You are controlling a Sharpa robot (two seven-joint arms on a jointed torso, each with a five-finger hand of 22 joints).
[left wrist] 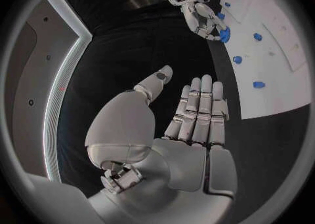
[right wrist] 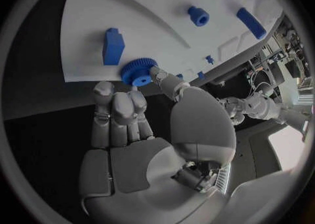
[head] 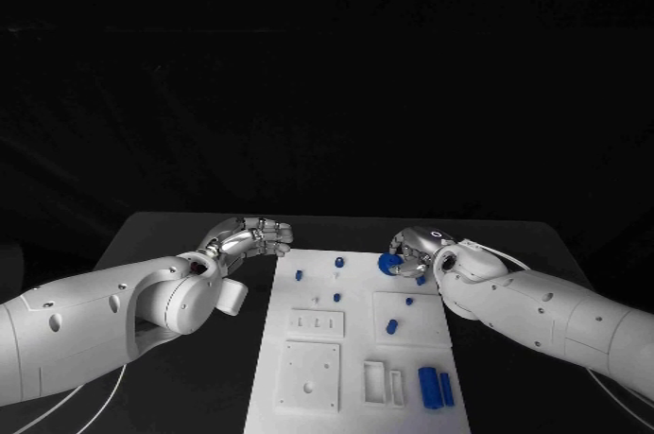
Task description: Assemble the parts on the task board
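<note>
Right wrist view shows my right hand (right wrist: 141,129) with its fingers (right wrist: 118,108) curled toward a blue toothed gear (right wrist: 137,71), the thumb tip touching its ridged rim; the gear sits at the far edge of the smooth white task board (head: 361,358), beside a blocky blue part (right wrist: 113,46); my left hand (head: 252,237) hovers over the black surface (head: 163,235) left of the board, fingers slightly bent and close together, holding nothing; two blue cylinders (head: 435,387) lie near me.
</note>
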